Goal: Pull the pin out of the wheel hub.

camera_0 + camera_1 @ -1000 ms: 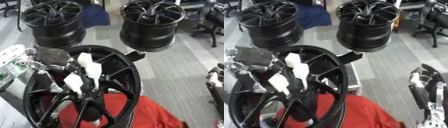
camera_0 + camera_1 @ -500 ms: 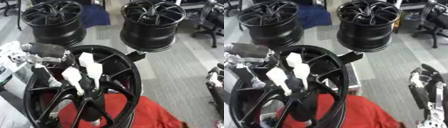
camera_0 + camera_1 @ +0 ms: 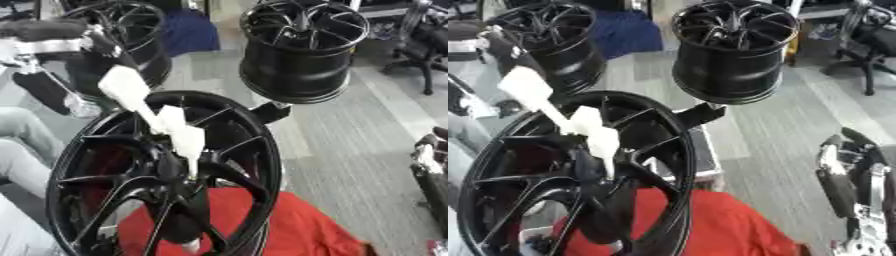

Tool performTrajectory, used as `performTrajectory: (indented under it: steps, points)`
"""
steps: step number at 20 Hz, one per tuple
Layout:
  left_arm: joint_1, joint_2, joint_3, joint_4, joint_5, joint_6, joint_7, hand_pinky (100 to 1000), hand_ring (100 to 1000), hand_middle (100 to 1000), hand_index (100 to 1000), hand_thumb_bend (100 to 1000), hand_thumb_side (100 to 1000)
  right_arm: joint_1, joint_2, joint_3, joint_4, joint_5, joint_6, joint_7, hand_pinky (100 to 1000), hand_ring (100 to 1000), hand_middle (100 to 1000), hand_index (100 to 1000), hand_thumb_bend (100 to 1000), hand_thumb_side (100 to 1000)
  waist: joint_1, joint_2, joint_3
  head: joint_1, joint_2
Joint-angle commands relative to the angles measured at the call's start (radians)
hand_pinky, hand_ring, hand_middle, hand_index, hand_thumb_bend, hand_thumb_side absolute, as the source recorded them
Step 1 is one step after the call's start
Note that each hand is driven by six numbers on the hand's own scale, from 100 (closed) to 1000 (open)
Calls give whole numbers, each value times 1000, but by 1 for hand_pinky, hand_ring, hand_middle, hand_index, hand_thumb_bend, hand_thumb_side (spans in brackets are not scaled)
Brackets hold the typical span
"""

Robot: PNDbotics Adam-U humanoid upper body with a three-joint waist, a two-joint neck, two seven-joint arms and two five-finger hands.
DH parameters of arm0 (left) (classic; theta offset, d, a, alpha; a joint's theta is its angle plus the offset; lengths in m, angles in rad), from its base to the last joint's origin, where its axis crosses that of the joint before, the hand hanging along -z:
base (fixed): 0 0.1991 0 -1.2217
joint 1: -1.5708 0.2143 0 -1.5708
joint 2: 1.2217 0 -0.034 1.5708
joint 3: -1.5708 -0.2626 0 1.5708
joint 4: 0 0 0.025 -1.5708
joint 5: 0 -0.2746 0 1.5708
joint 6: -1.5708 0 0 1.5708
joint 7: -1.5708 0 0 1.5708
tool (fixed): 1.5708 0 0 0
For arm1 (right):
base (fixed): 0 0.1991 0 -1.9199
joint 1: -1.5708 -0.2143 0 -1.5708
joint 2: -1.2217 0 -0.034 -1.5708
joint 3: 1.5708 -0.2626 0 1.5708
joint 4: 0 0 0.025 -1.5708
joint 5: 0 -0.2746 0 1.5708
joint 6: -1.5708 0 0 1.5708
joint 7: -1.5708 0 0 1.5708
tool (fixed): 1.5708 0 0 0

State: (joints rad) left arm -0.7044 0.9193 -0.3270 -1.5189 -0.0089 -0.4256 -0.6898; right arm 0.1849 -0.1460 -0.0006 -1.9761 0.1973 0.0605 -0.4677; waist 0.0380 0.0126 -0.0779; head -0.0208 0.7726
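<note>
A large black wheel hub stands tilted in the foreground, spokes facing me. My left hand comes down from the upper left, and its dark fingers are above the hub's upper-left rim. They pinch a white pin with a chunky head, its stem slanting down toward the hub's centre. The pin's lower end is blurred against the dark spokes. My right hand rests open at the lower right, fingers up, well away from the hub.
A red cloth lies under the hub. Two more black wheels stand behind, one at back left and one at back right. A black office chair is at the far right, on grey floor.
My left arm and hand have risen up and back from the hub's left side, and the white pin it holds is now up and to the left, off the hub's centre. The right hand has not moved.
</note>
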Motion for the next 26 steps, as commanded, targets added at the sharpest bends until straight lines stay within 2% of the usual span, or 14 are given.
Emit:
performTrajectory:
  steps: [1, 5, 7, 8, 9, 10, 11, 12, 13, 16, 21, 26]
  points:
    - [59, 102, 120, 47, -13, -184, -217, 507, 445, 425, 602, 100, 272, -5, -9, -8, -24, 4, -2, -6, 521, 587, 596, 797, 100, 494, 0, -7, 5, -7, -3]
    - [196, 144, 251, 184, -90, -148, -209, 521, 459, 444, 622, 100, 277, -1, -6, -12, -24, 5, 0, -11, 521, 586, 595, 797, 100, 495, -2, -4, 18, -15, -3]
    - [245, 144, 296, 261, -161, -133, -184, 593, 553, 590, 752, 100, 292, 3, -5, -12, -24, 5, 1, -13, 520, 586, 595, 797, 100, 495, -3, -3, 26, -17, -3]
    - [264, 140, 314, 301, -217, -122, -162, 643, 615, 700, 831, 100, 303, 4, -4, -12, -24, 4, 2, -13, 520, 586, 595, 797, 100, 495, -3, -3, 29, -17, -3]
    - [277, 134, 327, 334, -284, -111, -132, 679, 659, 771, 880, 139, 337, 5, -4, -11, -24, 3, 2, -13, 520, 586, 595, 797, 100, 495, -4, -4, 31, -17, -3]
    - [288, 124, 341, 360, -364, -94, -89, 708, 696, 830, 907, 214, 422, 6, -4, -11, -24, 3, 2, -12, 520, 586, 595, 797, 100, 493, -6, -4, 33, -17, -3]
    - [297, 110, 350, 376, -448, -79, -33, 708, 696, 830, 907, 214, 422, 5, -3, -10, -24, 3, 2, -12, 520, 586, 595, 797, 100, 493, -7, -4, 33, -17, -3]
    - [306, 92, 358, 387, -523, -62, 28, 711, 704, 885, 930, 187, 581, 5, -2, -11, -24, 3, 2, -12, 520, 586, 595, 797, 100, 491, -10, -3, 33, -18, -3]
    - [317, 68, 364, 397, -580, -48, 89, 696, 687, 905, 941, 124, 678, 4, -1, -11, -24, 2, 3, -12, 520, 586, 595, 797, 100, 490, -13, -2, 33, -19, -3]
    - [344, 14, 374, 426, -646, -17, 222, 685, 675, 924, 951, 100, 744, 2, 3, -13, -24, 1, 3, -14, 520, 586, 595, 797, 100, 489, -20, 0, 32, -19, -3]
    - [365, -20, 379, 447, -672, 2, 299, 667, 657, 916, 950, 100, 753, 1, 5, -13, -24, -1, 4, -14, 519, 586, 595, 797, 100, 490, -24, 1, 34, -17, -3]
    - [394, -48, 408, 418, -582, -5, 310, 622, 602, 841, 917, 100, 583, 1, 7, -15, -24, -1, 4, -16, 519, 586, 595, 797, 100, 489, -26, 1, 36, -21, -3]
